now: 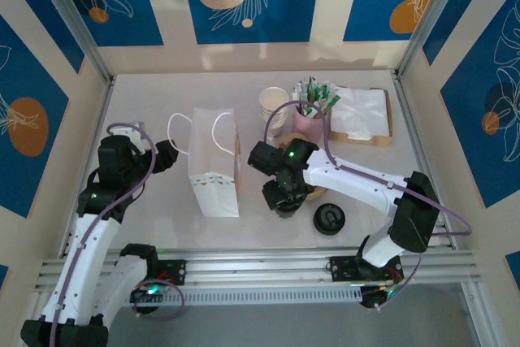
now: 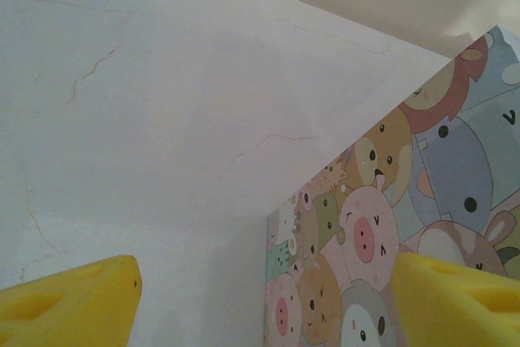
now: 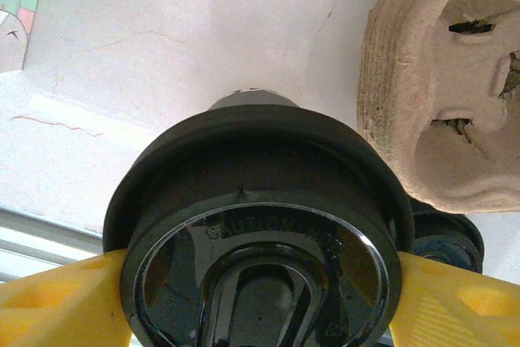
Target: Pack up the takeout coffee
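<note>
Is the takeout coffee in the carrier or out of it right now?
Out. In the right wrist view the black-lidded takeout coffee stands beside the pulp carrier stack, not seated in any of its holes.

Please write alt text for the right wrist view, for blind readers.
The black-lidded takeout coffee, seen from above, sits between the yellow fingers of the right end effector. A pulp cup carrier lies at upper right on the pale table.

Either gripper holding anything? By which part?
Left gripper: nothing. Right gripper flanks the takeout coffee at its black lid's rim, both sides; clamped or loose, cannot tell.
</note>
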